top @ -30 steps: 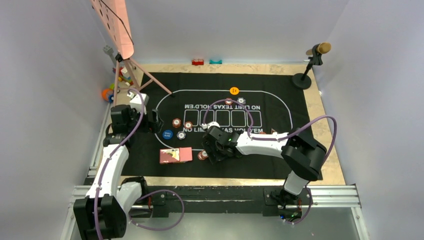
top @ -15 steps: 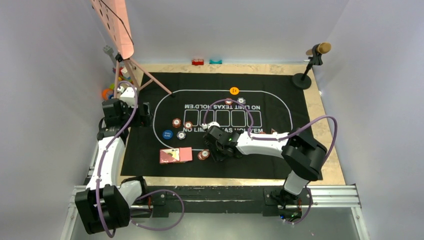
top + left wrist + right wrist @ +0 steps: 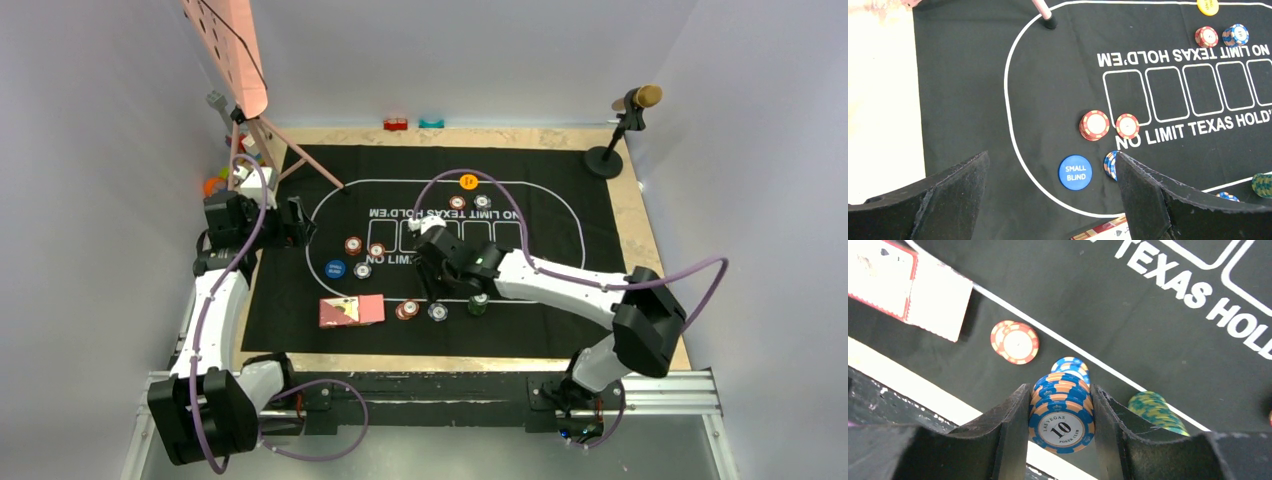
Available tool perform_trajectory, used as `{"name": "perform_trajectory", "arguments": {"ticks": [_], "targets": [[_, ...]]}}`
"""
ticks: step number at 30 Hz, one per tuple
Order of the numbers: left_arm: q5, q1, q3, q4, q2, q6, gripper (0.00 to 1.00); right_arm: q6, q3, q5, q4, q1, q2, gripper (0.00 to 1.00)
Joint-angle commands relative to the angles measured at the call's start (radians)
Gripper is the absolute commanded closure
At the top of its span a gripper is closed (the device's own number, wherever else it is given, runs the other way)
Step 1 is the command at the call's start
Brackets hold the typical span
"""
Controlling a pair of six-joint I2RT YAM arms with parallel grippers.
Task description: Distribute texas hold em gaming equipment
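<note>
Blue 10 chips (image 3: 1061, 412) stacked in right hand (image 3: 1060, 397); cards (image 3: 883, 280) flat.

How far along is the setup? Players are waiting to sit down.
Done: chips lie by the blue button, the orange button and the near edge. In hand: the right hand grips a blue stack. Left: the cards lie in one pile; the left hand is open.

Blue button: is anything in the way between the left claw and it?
Nothing visible is. The blue button lies bare on the mat, in front of the open left gripper. A blue chip stack sits close beside it.
</note>
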Motion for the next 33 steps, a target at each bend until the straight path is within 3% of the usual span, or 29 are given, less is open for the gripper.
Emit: {"name": "perform_trajectory", "arguments": {"ticks": [1,8,13,18,33], "targets": [[-0.025,-0.002,0.008,0.027,-0.008,0.036,0.0,-0.018,0.057,0.04,-0.073,-0.111,-0.099,1.0],[-0.07,0.01,0.017,0.003,0.025,0.104,0.0,-0.03,0.009,0.053,-0.072,-0.43,-0.178,1.0],[-0.009,0.008,0.008,-0.015,0.003,0.078,0.0,0.064,-0.048,0.084,-0.009,-0.597,-0.16,1.0],[0.055,-0.041,-0.033,0.033,-0.05,-0.01,0.0,0.115,-0.048,0.145,0.034,-0.658,-0.079,1.0],[-0.005,-0.071,-0.065,0.054,-0.007,0.017,0.0,0.141,-0.004,0.153,0.119,-0.788,0.143,1.0]]}}
